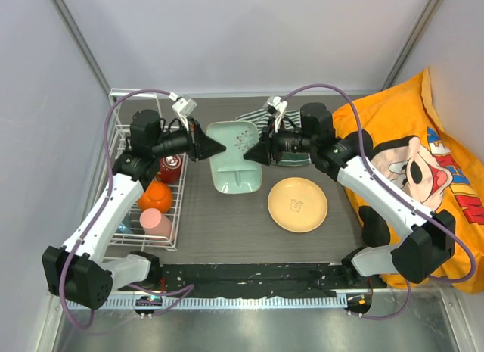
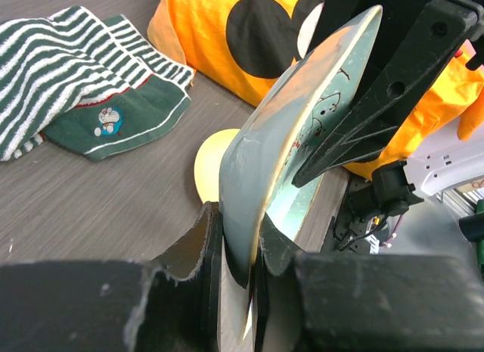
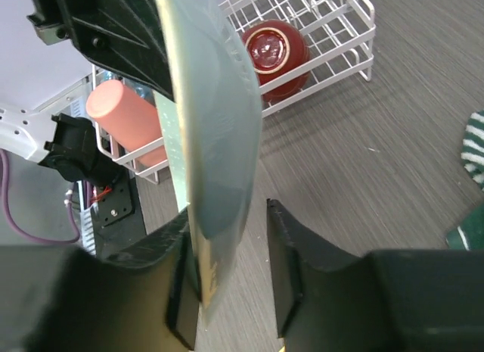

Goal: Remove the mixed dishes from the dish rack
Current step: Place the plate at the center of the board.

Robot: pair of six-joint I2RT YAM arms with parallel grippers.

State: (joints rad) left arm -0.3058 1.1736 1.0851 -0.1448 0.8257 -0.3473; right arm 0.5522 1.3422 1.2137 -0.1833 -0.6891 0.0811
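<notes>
Top view: your left hand (image 1: 219, 147) and right hand (image 1: 248, 154) meet from opposite sides at the pale green divided tray (image 1: 234, 161). The tray is outside the dish rack (image 1: 121, 182), just to its right over the worktop (image 1: 227, 227), with its compartments facing up.

Left wrist view: your left hand (image 2: 240, 250) pinches the near rim of the tray (image 2: 302, 132), with both fingers (image 2: 203, 250) pressed against it. The right hand (image 2: 378, 87) reaches onto the far rim.

Right wrist view: your right hand (image 3: 231, 269) straddles the tray's rim (image 3: 215, 140) with its fingers spread. One finger lies against the tray, while the other finger (image 3: 283, 269) stands apart from it, and the worktop shows in the gap.

Inside the rack you can see the dark red bowl (image 1: 170, 169), the orange mug (image 1: 156, 197) just in front of it, and the pink cup (image 1: 155, 223) lying on its side nearest the arm bases. The tan plate (image 1: 297, 204) lies flat on the worktop, to the right of the tray and apart from it.

A striped cloth (image 1: 261, 119) lies behind the tray, and an orange cartoon-print fabric (image 1: 423, 163) covers the right side.
</notes>
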